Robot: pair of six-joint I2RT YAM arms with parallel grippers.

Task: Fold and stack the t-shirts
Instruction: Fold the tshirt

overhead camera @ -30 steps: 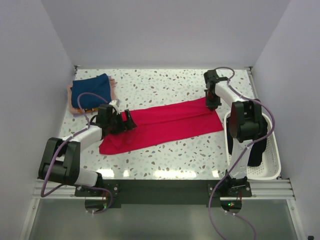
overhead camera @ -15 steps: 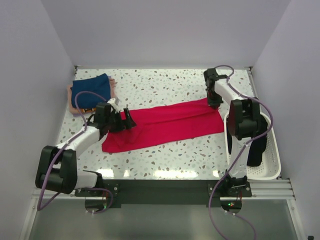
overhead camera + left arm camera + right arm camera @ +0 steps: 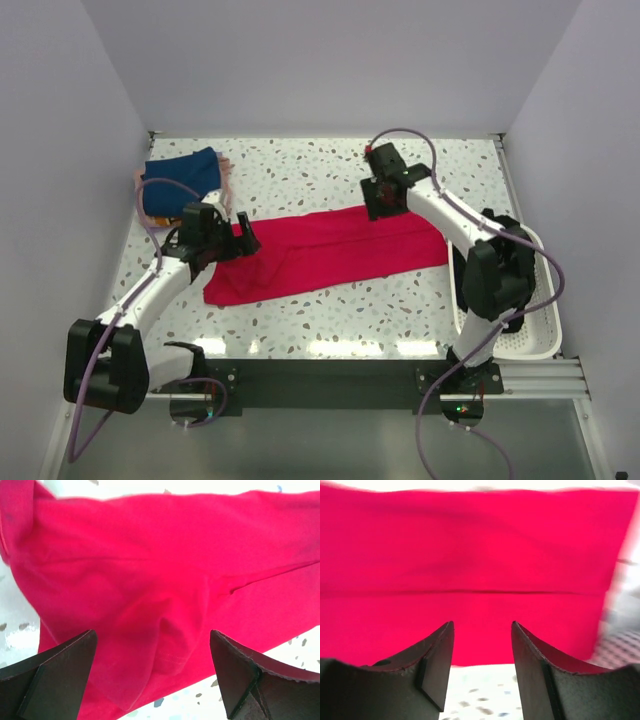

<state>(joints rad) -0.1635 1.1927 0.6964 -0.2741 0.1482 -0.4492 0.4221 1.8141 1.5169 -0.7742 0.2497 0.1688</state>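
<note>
A crimson-red t-shirt [image 3: 325, 252] lies folded into a long strip across the middle of the table. My left gripper [image 3: 244, 238] hovers over its left end, open wide with nothing between the fingers. In the left wrist view the red cloth [image 3: 165, 575] fills the frame, a folded sleeve lying between the left gripper's [image 3: 152, 635] spread fingertips. My right gripper [image 3: 381, 203] hangs above the strip's far edge, open and empty. The right wrist view shows the right gripper [image 3: 482, 625] over the red cloth's [image 3: 470, 555] edge. A navy t-shirt [image 3: 182, 180] lies folded on a pale pink one [image 3: 150, 216] at the back left.
A white perforated basket [image 3: 541, 318] stands along the right edge with black cloth [image 3: 510, 305] in it, behind the right arm. White walls close the table on the left, back and right.
The right gripper has opened, let go of the shirt's right corner and swung left along the far edge. The left gripper has drawn back slightly to the left, still open.
</note>
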